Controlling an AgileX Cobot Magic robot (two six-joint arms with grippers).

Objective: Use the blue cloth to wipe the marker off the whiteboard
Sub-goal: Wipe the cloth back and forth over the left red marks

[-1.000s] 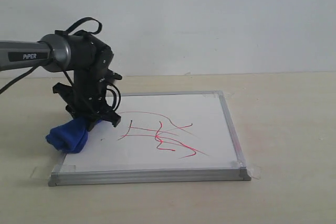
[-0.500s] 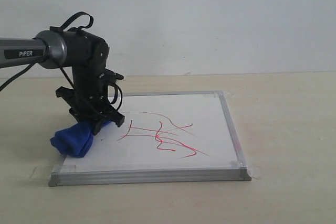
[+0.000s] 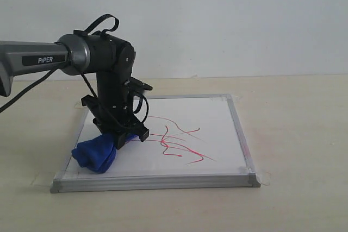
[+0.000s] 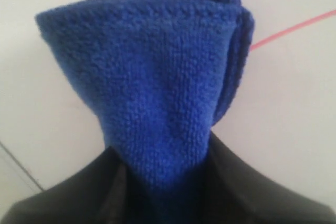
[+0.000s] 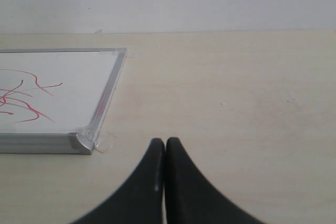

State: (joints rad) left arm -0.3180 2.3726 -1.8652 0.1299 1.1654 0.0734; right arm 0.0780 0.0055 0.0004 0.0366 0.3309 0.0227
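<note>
nearest us lies the front rail of the whiteboard (image 3: 163, 182), with a tape tab (image 3: 265, 177) at its corner on the tabletop (image 3: 293, 134). just behind that rail, toward the board's near left corner, the blue cloth (image 3: 95, 153) rests on the white surface as a bunched bundle. a little farther in we see the marker (image 3: 179, 144) lines, red and darker strokes across the middle, their left ends right by the tip of the left arm (image 3: 111, 74).

what worries us: the bulk of the cloth lies to the near left of the jaws rather than under them. a sweep to the right may drag it behind, and the hard tips, not the fabric, would meet the ink first. that could scrape the board or leave strokes untouched. too little pressure would only smear; too much could tug the cloth from the pinch or shift the board.

the left jaws are partly closed, pinching a narrowed neck of the cloth, which fans out over the board. the right jaws are pressed together, tips touching, holding nothing — they are held nearly level, well above the tabletop and well away from the board. behind everything stands the plain wall (image 3: 228, 20).
</note>
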